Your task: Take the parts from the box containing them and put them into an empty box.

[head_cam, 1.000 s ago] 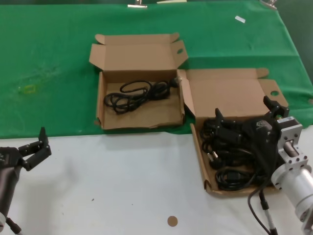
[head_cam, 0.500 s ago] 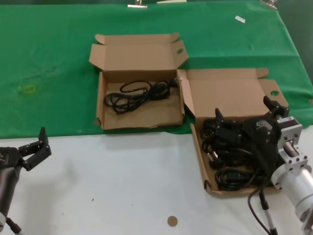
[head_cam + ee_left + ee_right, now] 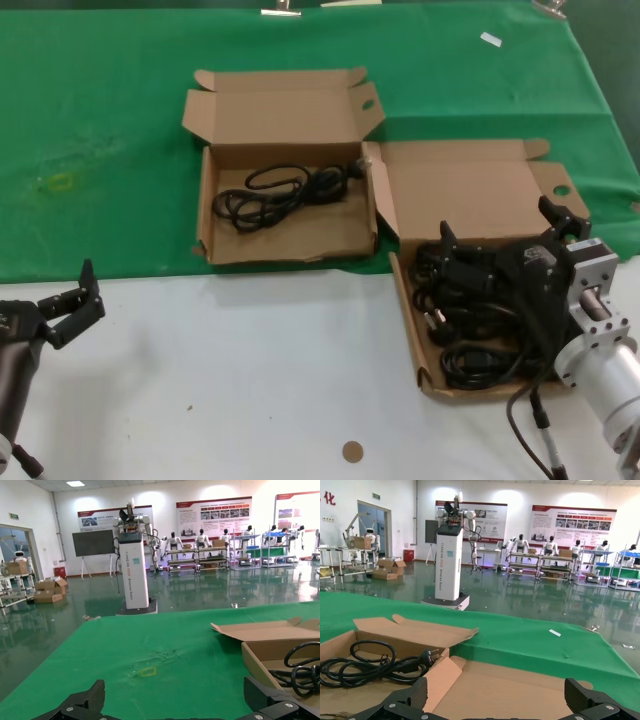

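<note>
At the far left the left gripper [image 3: 75,300] waits over the white worktop [image 3: 250,370], fingers apart and holding nothing. Next comes the left box [image 3: 212,205], lying on the green cloth [image 3: 100,150] with one cable [image 3: 285,190] coiled inside. Touching its right side is the right box [image 3: 480,190], heaped with cables [image 3: 470,335]. The right gripper [image 3: 500,235] hovers over that heap with fingers spread wide and nothing between them. The step in hand looks like reaching for another bundle: the next move calls for dropping onto one loose coil and closing without snagging its neighbours. Both wrist views look out on a large hall with a glossy floor, shelving, wall posters and a tall white robot stand [image 3: 449,555].
</note>
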